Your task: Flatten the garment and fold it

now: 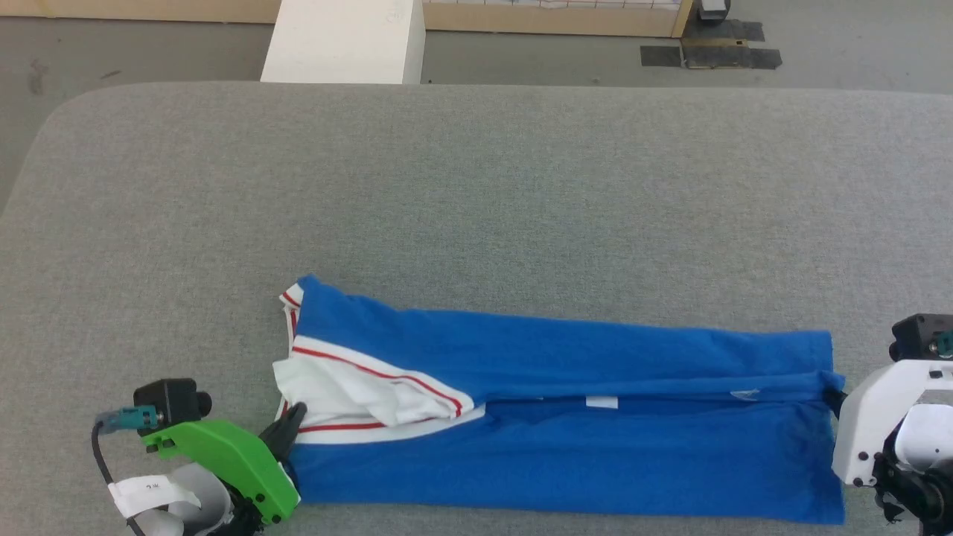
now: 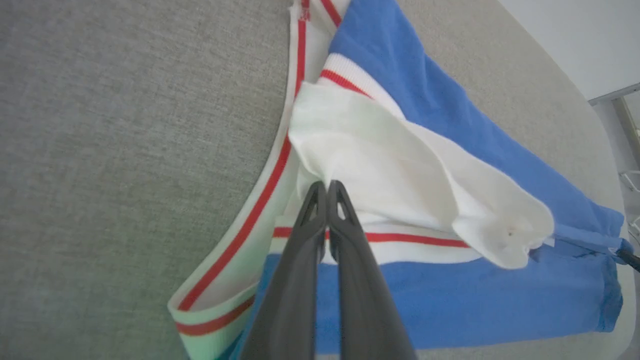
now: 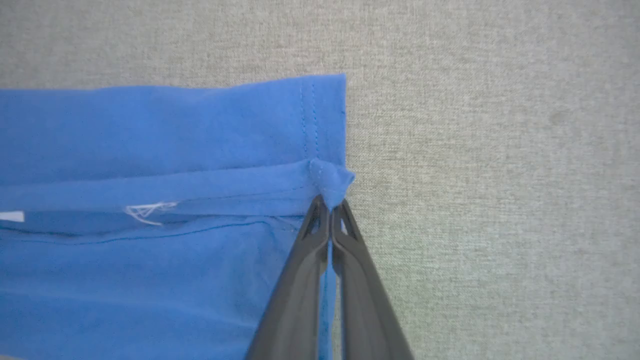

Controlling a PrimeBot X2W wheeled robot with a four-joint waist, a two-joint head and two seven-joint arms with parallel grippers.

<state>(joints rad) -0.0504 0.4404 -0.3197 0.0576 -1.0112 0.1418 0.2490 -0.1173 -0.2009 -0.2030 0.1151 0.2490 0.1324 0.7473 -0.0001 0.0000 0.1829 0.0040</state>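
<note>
The garment (image 1: 566, 447) lies near the front edge of the table, folded lengthwise into a long royal-blue band. Its white sleeve with red-and-white trim (image 1: 350, 391) is bunched at the left end. My left gripper (image 1: 295, 413), in a green housing, sits at that end. In the left wrist view it (image 2: 327, 186) is shut, tips pinching the white sleeve cloth of the garment (image 2: 450, 125). My right gripper (image 1: 835, 398) is at the right end. In the right wrist view it (image 3: 330, 202) is shut on a small bunch of hem of the garment (image 3: 150, 130).
The grey padded table (image 1: 476, 186) stretches far behind the garment, with a rounded far-left corner. Beyond its far edge stand a white block (image 1: 342, 37) and a wooden frame (image 1: 551, 18) on the floor. The garment's near edge lies close to the table's front edge.
</note>
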